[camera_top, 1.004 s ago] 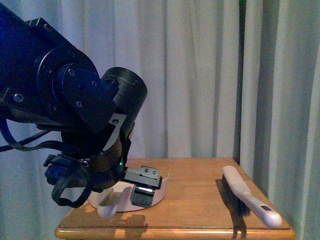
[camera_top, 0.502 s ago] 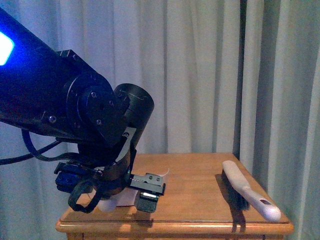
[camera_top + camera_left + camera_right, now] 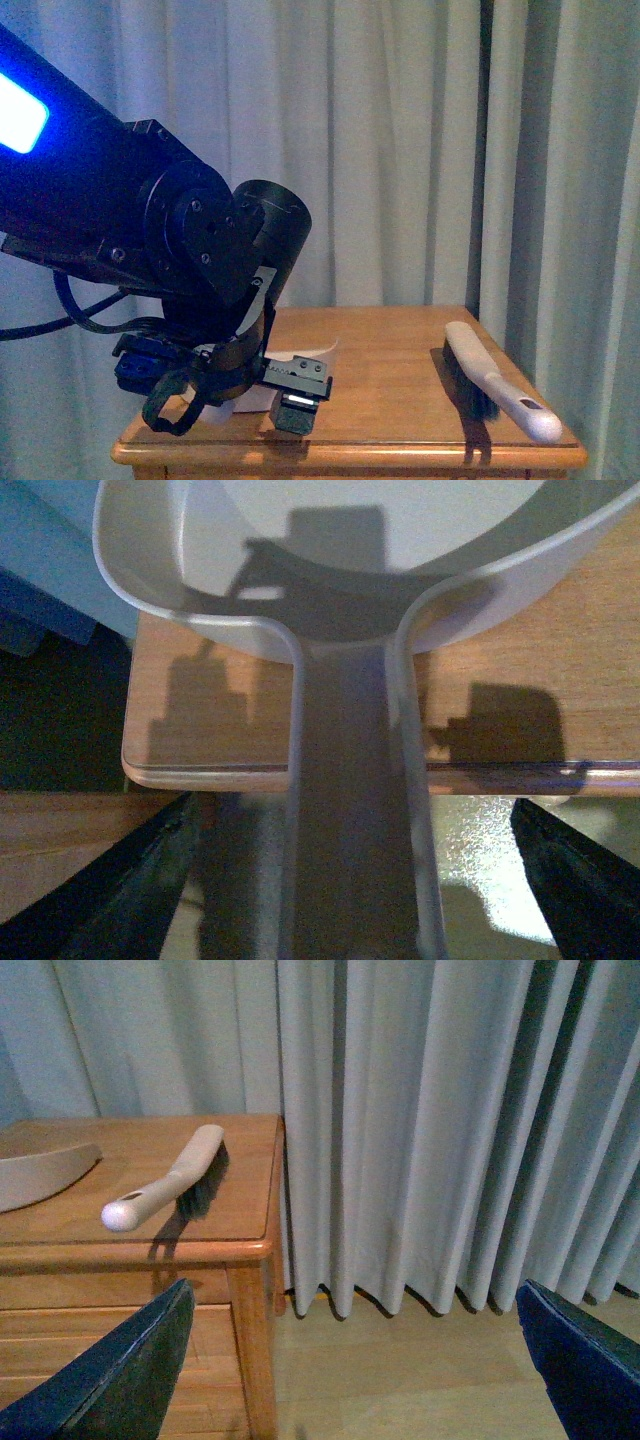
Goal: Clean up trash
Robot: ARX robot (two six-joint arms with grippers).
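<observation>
Left gripper (image 3: 360,880) spread wide, fingers (image 3: 120,880) flanking dustpan (image 3: 345,780) handle without touching, at table (image 3: 390,350) 7 o'clock edge. Brush (image 3: 492,380) at 4 o'clock. Right gripper (image 3: 350,1370) spread, empty. Trash position: cannot tell.

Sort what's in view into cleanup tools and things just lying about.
For the job (likely): white dustpan, hand brush.
Just there: wooden table, curtains.
</observation>
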